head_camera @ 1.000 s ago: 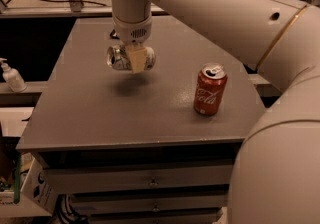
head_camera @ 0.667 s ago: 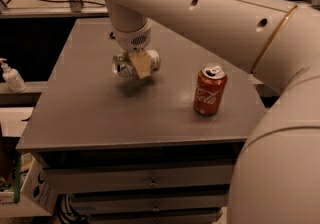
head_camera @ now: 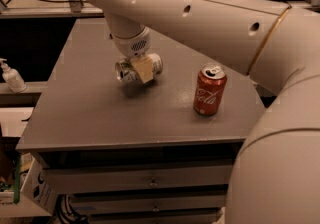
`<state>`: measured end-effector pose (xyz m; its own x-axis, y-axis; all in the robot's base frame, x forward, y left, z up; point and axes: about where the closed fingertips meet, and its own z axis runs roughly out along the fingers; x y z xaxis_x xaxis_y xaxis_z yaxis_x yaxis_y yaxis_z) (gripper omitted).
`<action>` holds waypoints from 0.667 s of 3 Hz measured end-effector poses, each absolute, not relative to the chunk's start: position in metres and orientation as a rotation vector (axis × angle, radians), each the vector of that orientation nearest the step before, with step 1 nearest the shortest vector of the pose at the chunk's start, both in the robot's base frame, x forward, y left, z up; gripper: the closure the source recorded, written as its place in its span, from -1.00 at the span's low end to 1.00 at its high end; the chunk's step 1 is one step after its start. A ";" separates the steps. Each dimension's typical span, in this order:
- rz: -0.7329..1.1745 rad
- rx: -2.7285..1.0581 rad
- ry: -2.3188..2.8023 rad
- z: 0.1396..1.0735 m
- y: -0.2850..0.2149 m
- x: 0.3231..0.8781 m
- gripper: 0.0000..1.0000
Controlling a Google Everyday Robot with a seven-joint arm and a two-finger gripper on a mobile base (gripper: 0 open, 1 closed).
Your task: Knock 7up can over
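My hand (head_camera: pixel 138 72), low over the counter (head_camera: pixel 100 113), is letting go of the 7up can (head_camera: pixel 156 63), its long axis lying level.

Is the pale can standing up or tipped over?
Tipped: the 7up can lies sideways, silver end pointing left, at the gripper just above the table.

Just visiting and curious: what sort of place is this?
Probably a robotics lab or workshop. A big white robot arm reaches over a grey drawer cabinet. Its gripper is letting go of a pale white-and-green drink can lying sideways on the top. An upright red cola can stands nearby.
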<state>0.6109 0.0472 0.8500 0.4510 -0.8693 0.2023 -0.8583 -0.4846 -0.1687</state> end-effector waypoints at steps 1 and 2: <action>-0.394 -2.665 1.547 0.848 0.049 0.608 -0.30; -0.384 -2.684 1.518 0.847 0.051 0.605 -0.77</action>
<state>0.6045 0.0507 0.8468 0.4923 -0.8479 0.1969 -0.8394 -0.5223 -0.1503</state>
